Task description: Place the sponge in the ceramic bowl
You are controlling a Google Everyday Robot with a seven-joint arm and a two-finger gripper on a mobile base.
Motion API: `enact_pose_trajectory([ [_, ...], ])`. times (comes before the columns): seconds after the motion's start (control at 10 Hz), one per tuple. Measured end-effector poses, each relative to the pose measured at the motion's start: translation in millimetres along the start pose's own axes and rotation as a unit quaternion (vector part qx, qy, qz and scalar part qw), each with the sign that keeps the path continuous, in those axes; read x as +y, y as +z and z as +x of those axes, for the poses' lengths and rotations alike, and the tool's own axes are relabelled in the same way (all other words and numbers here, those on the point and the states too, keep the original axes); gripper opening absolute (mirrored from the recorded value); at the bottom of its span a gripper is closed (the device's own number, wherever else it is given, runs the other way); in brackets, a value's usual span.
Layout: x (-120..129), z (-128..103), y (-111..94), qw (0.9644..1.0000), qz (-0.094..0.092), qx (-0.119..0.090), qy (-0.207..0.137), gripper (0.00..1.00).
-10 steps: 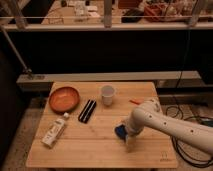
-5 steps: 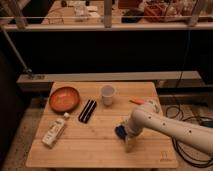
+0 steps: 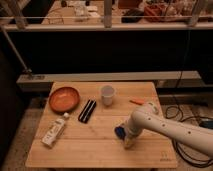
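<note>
Single-arm robot at a wooden surface (image 3: 95, 147), seen from above and in front. The white arm (image 3: 170, 127) enters from the lower right edge, where its base is cut off, and runs leftward over the surface to a rounded joint, from which the last link turns steeply down. The claw (image 3: 129, 141) points downward at the right-centre of the surface, close to its near edge, its tip at or just above the boards. The sponge (image 3: 120, 132), a small dark blue soft block, sits against the left side of the claw; the arm covers part of it, and whether the claw grasps it or merely stands beside it cannot be told. The ceramic bowl (image 3: 64, 98), wide, shallow, round and terracotta-coloured, stands at the far left corner, well apart from the sponge. A small white cup (image 3: 107, 94) stands upright near the far edge at centre. Between bowl and cup lies a flat black rectangular remote-like object (image 3: 87, 110), set diagonally. A pale bottle (image 3: 54, 132) lies on its side near the left edge. A thin orange item (image 3: 136, 101), too small to identify, lies right of the cup. Dark cables (image 3: 192, 150) loop on the floor at right.
</note>
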Motion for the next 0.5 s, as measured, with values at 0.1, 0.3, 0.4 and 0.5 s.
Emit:
enact_pose_trajectory([
  [0.1, 1.1, 0.3, 0.9, 1.0000, -0.001, 0.000, 0.000, 0.47],
  [0.3, 1.1, 0.2, 0.6, 1.0000, -0.001, 0.000, 0.000, 0.31],
  [0.4, 0.8, 0.2, 0.2, 1.0000, -0.001, 0.000, 0.000, 0.20],
  [0.5, 0.8, 0.2, 0.1, 1.0000, -0.001, 0.000, 0.000, 0.12],
])
